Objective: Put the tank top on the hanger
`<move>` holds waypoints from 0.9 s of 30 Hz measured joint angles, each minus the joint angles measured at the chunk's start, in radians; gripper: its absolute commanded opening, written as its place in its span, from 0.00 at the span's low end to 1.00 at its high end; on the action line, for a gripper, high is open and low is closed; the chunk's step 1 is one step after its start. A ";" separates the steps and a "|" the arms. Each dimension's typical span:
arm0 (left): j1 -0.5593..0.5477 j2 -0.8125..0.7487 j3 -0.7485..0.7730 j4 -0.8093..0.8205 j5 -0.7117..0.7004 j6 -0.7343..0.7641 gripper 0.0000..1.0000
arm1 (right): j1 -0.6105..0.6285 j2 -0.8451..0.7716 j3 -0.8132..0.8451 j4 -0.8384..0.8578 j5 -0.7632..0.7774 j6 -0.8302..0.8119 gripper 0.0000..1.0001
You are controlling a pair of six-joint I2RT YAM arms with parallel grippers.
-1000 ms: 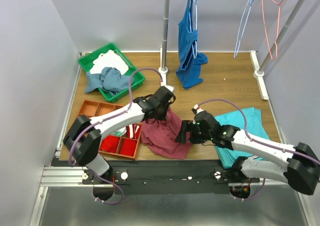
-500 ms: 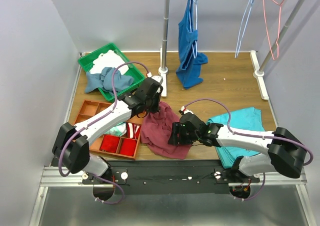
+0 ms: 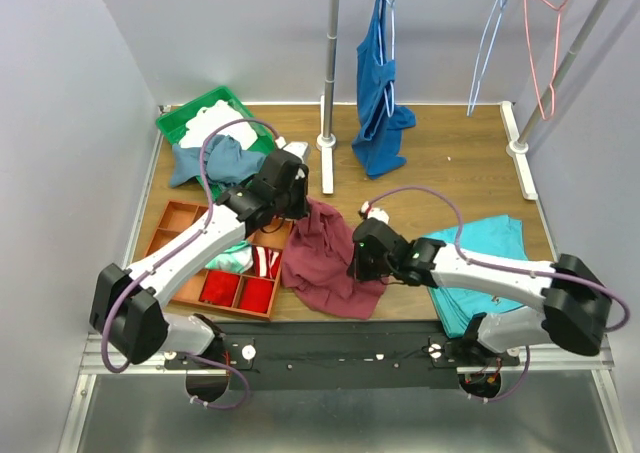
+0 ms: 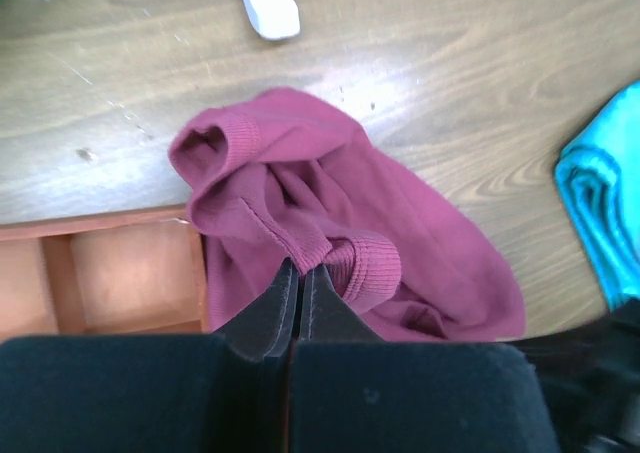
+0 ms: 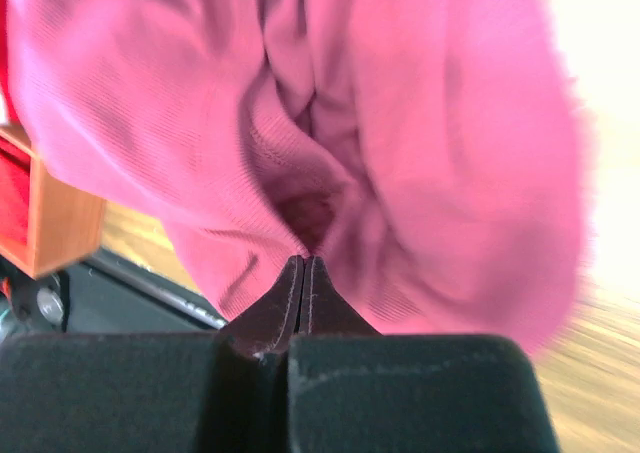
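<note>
Right end effector: just clamped tank top | left end effector: still gripping

Bright even light (right-wrist blur)

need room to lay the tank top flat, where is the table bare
Bare table far right, bordered by the hanging blue top, the turquoise trousers and the white stand foot. Crowded left and front: green basket, orange tray, tank top.
</note>
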 measured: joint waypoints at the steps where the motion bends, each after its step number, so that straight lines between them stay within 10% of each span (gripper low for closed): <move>1: 0.007 -0.010 0.002 -0.001 0.000 -0.002 0.00 | 0.001 -0.023 0.023 -0.039 0.036 -0.004 0.01; 13: 0.035 -0.152 0.323 0.156 -0.017 -0.064 0.00 | 0.001 -0.203 0.623 -0.280 0.573 -0.250 0.01; 27: 0.035 -0.162 0.680 0.235 -0.005 -0.063 0.02 | 0.001 -0.123 1.040 -0.182 0.841 -0.640 0.01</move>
